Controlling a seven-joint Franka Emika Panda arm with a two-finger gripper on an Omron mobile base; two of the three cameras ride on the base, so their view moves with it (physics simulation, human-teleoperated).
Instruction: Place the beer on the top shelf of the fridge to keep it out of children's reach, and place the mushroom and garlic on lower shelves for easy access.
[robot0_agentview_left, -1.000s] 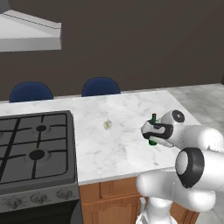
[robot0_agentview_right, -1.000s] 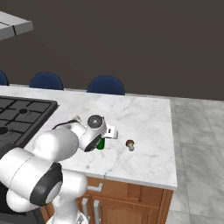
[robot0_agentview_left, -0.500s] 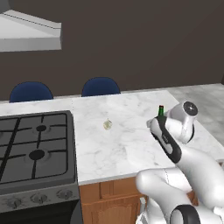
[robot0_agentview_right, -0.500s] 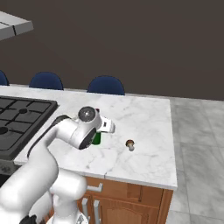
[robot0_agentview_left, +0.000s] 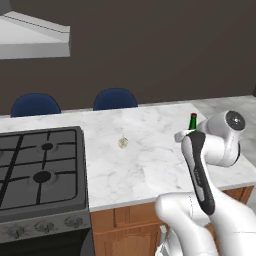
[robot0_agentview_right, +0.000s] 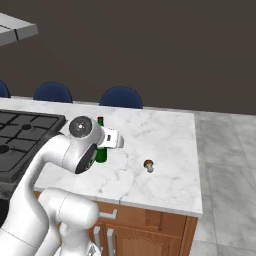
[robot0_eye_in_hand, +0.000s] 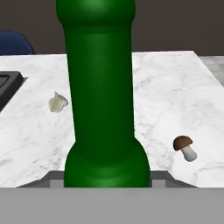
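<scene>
The beer (robot0_eye_in_hand: 99, 96) is a dark, glossy green bottle with a small red cap, and the mushroom (robot0_eye_in_hand: 184, 147) has a brown cap on a pale whitish stem, while the garlic (robot0_eye_in_hand: 57, 103) is pale cream with a little grey. The worktop (robot0_agentview_right: 165, 145) is white marble with thin grey veins, on warm brown wooden cabinets (robot0_agentview_right: 145, 230), and the stove (robot0_agentview_left: 40, 170) is black on top with a grey front. The chairs (robot0_agentview_left: 115, 99) behind are dark blue, the wall (robot0_agentview_left: 150, 45) is dark brown-grey, the hood (robot0_agentview_left: 32, 40) is light grey, and the floor (robot0_agentview_right: 227, 165) has pale grey tiles.
</scene>
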